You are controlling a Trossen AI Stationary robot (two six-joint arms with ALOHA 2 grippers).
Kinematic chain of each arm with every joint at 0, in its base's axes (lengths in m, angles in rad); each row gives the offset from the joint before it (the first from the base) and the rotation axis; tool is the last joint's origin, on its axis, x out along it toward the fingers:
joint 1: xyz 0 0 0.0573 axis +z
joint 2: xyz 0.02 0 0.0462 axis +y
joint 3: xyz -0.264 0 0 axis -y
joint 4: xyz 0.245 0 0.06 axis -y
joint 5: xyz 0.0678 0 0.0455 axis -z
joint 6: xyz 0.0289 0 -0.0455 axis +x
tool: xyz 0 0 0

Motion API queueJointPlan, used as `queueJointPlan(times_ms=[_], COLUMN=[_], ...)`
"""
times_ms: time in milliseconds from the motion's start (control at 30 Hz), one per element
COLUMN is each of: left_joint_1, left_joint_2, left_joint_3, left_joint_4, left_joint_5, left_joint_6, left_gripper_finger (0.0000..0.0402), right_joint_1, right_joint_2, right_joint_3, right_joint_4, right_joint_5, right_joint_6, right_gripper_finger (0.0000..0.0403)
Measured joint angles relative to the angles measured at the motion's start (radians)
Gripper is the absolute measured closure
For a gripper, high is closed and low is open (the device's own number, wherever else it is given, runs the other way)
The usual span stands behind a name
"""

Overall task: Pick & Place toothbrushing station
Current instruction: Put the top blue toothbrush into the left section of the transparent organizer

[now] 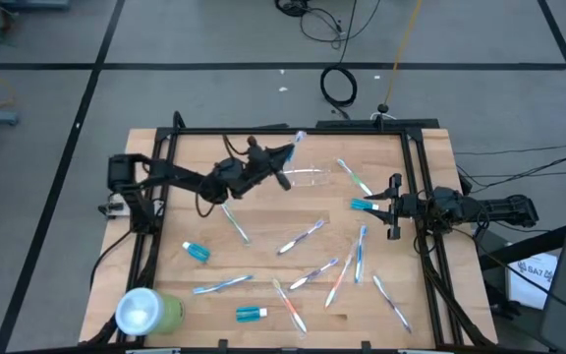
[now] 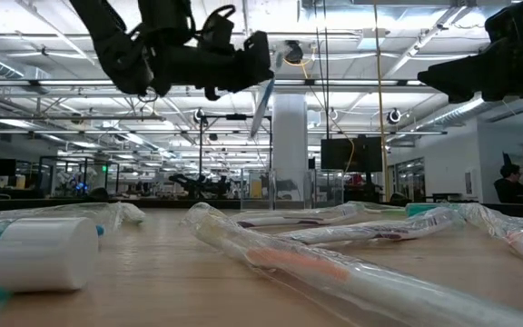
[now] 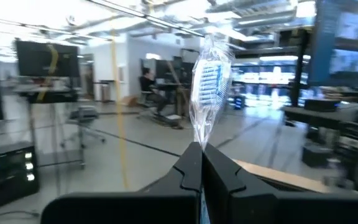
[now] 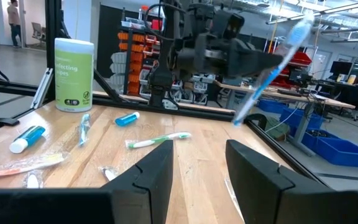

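My left gripper [image 1: 285,157] is high above the table's far middle, shut on a blue toothbrush in a clear wrapper [image 1: 298,141]. The toothbrush also shows in the right wrist view [image 4: 272,65] and the low view [image 2: 261,104]. The transparent toothbrush holder stands upright on the wood just near of that gripper. My right gripper [image 1: 393,206] is open and empty at the table's right side, next to a small blue toothpaste tube [image 1: 364,205]. Its fingers stand apart in its own wrist view [image 4: 199,162]. My left gripper pinches the wrapped toothbrush between its two shut fingers [image 3: 191,168], somewhere along its handle [image 4: 263,78]. The bristle end [image 3: 210,78] sticks out past the fingertips. The fingers reach roughly level toward the table's right side. The toothbrush slants, head up, lifted clear of the table.
Several wrapped toothbrushes [image 1: 303,236] lie scattered over the wooden table. Two more toothpaste tubes [image 1: 197,252] [image 1: 252,313] lie at the near left. A light-green canister of disinfecting wipes stands at the near left corner. A black frame [image 1: 421,167] edges the table.
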Motion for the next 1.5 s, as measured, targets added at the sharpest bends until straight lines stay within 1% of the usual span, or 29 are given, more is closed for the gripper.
queueJointPlan(times_ms=[100, 200, 367, 433, 567, 800, 933, 1033, 1167, 1500], left_joint_1=[0.018, 0.029, 0.058, 0.060, 0.060, 0.051, 0.052, 0.053, 0.050, 0.020], left_joint_2=[0.050, 0.106, 0.202, 0.235, 0.281, 0.293, 0.292, 0.292, 0.292, 0.291], left_joint_3=[0.001, 0.001, 0.001, 0.001, 0.001, 0.001, 0.001, 0.001, 0.001, 0.001], left_joint_4=[0.042, 0.084, 0.173, 0.202, 0.199, 0.129, 0.082, 0.065, 0.061, -0.017], left_joint_5=[-0.016, -0.011, 0.072, 0.070, 0.044, 0.033, -0.056, -0.104, -0.110, -0.116], left_joint_6=[-0.029, -0.009, -0.020, -0.030, -0.017, 0.019, 0.037, 0.005, -0.039, -0.013], left_gripper_finger=[0.0401, 0.0401, 0.0401, 0.0401, 0.0401, 0.0401, 0.0398, 0.0398, 0.0397, 0.0395], right_joint_1=[0.000, 0.000, 0.000, 0.000, 0.000, 0.000, 0.000, 0.000, 0.000, 0.000], right_joint_2=[0.000, 0.000, 0.000, 0.000, 0.000, 0.000, 0.000, 0.000, 0.000, 0.000], right_joint_3=[0.000, 0.000, 0.000, 0.000, 0.000, 0.000, 0.000, 0.000, 0.000, 0.000], right_joint_4=[0.000, 0.000, 0.001, 0.001, 0.001, 0.002, 0.002, 0.001, 0.001, 0.001], right_joint_5=[0.000, 0.000, 0.000, 0.000, 0.000, 0.000, 0.000, 0.000, 0.000, 0.000], right_joint_6=[0.000, 0.000, -0.001, -0.001, -0.001, -0.001, -0.004, -0.004, -0.004, -0.002], right_gripper_finger=[0.0261, 0.0261, 0.0261, 0.0261, 0.0261, 0.0261, 0.0261, 0.0261, 0.0261, 0.0261])
